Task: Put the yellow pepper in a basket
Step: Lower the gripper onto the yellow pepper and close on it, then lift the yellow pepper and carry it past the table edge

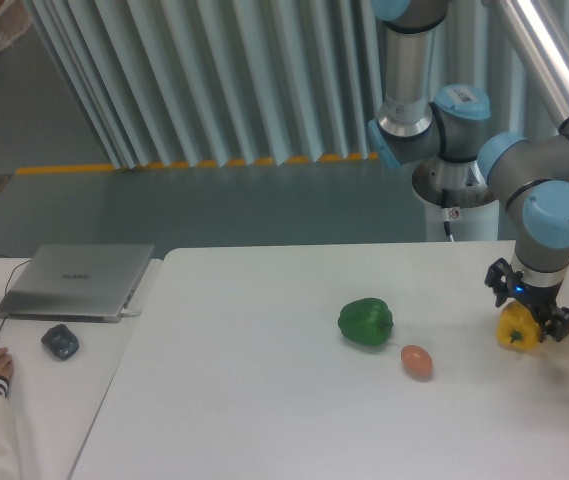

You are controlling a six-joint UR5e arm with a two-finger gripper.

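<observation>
1. My gripper (529, 318) is down at the table's right edge, its fingers on either side of the yellow pepper (517, 329); I judge them still open.
2. The pepper looks to rest on the table (264, 400) or just above it; I cannot tell which.
3. Toward the table's middle sit an orange-brown egg-shaped thing (417, 361) and a green pepper (366, 322), well apart from me.
4. Grasp, carrying and release remain, and no basket is clearly visible.

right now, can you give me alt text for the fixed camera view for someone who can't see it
A robot arm's pincer sits over a yellow pepper near the right edge of a white table; whether it grips is unclear. A green pepper and a small orange-brown egg-shaped thing lie mid-table, with a closed laptop on the far left.
</observation>
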